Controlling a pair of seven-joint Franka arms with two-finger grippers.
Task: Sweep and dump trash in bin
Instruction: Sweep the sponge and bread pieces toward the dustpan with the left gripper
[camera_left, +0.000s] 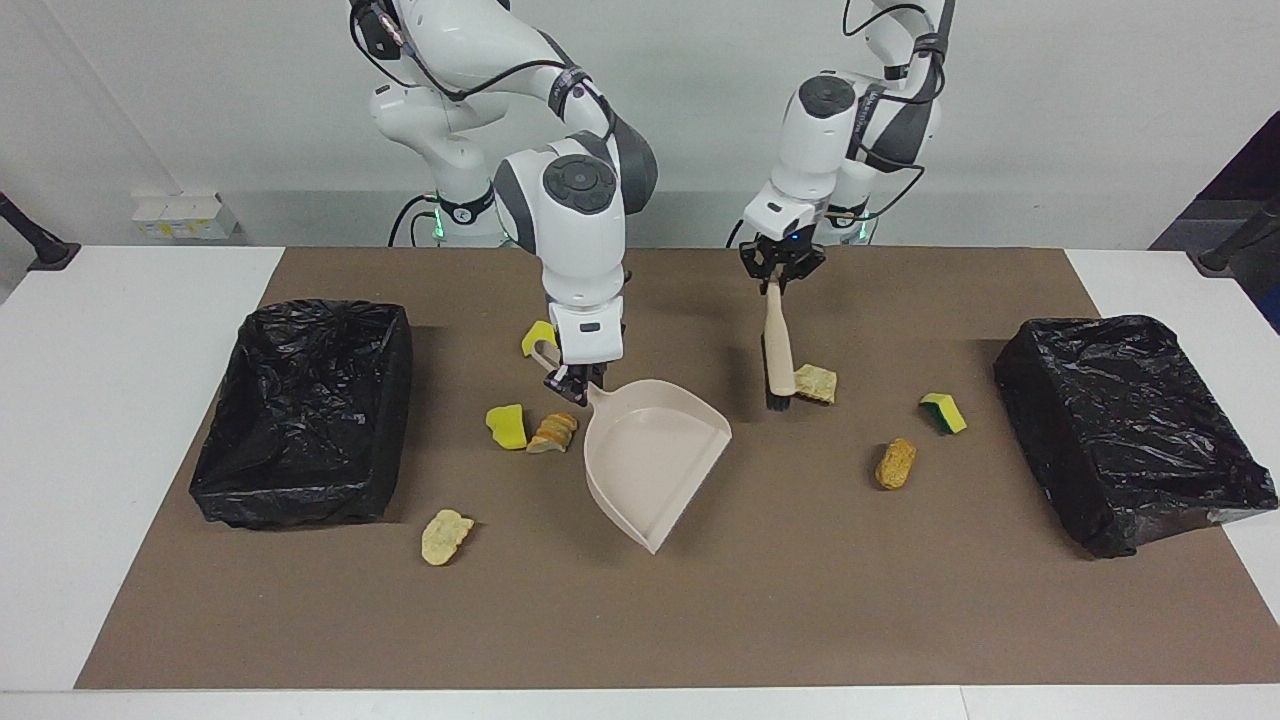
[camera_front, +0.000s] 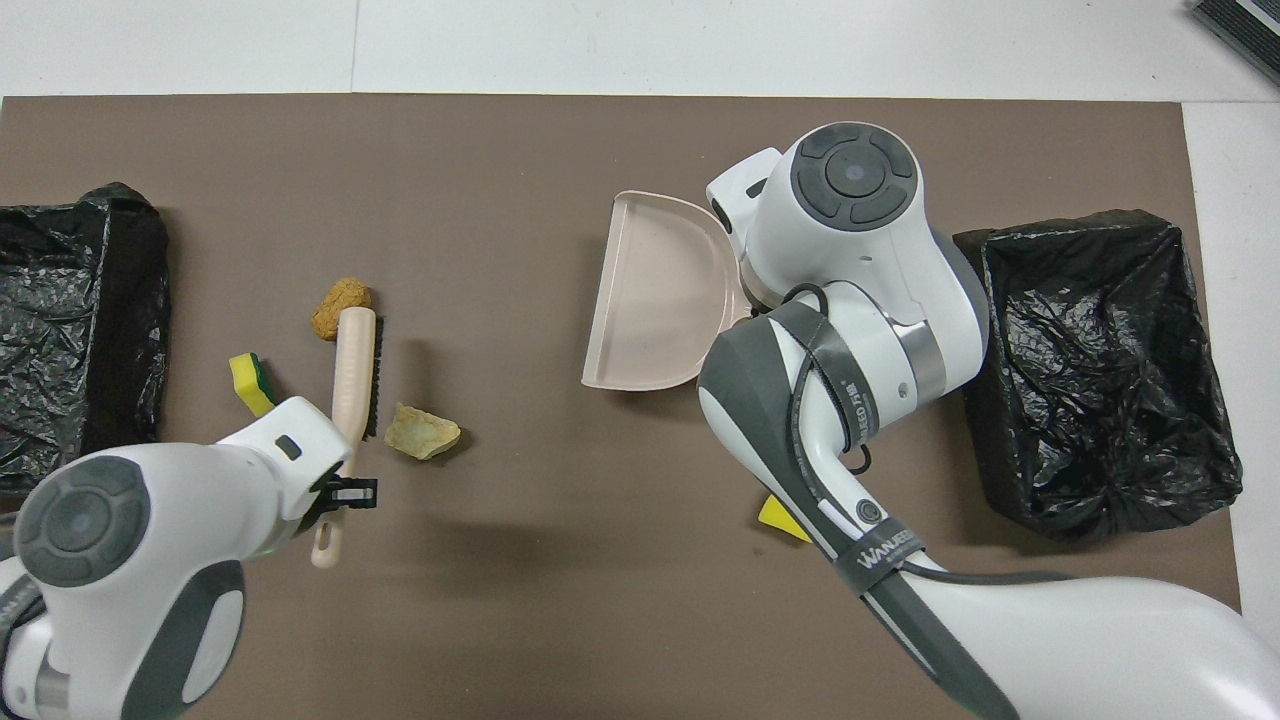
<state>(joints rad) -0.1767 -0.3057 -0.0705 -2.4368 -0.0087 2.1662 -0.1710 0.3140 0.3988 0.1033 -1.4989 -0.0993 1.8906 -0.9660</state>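
Left tool (camera_left: 781, 281): clamped on the handle of a brush (camera_left: 777, 352), bristles down at the bench, just beside a tan scrap (camera_left: 814, 383) at its 3 o'clock in the facing view.
Right tool (camera_left: 577, 381): clamped on the handle of the beige dustpan (camera_left: 655, 455), mouth turned toward 4 o'clock.
Step in hand, as judged: positioning brush and pan; no scrap in the pan.
Next move calls for: pan lip flat near a scrap, brush drawn toward it.
Trash: 7 scraps, yellow sponge and bread-like tan, scattered on the brown mat (camera_left: 900, 620) between 2 black-lined bins (camera_left: 305, 410).
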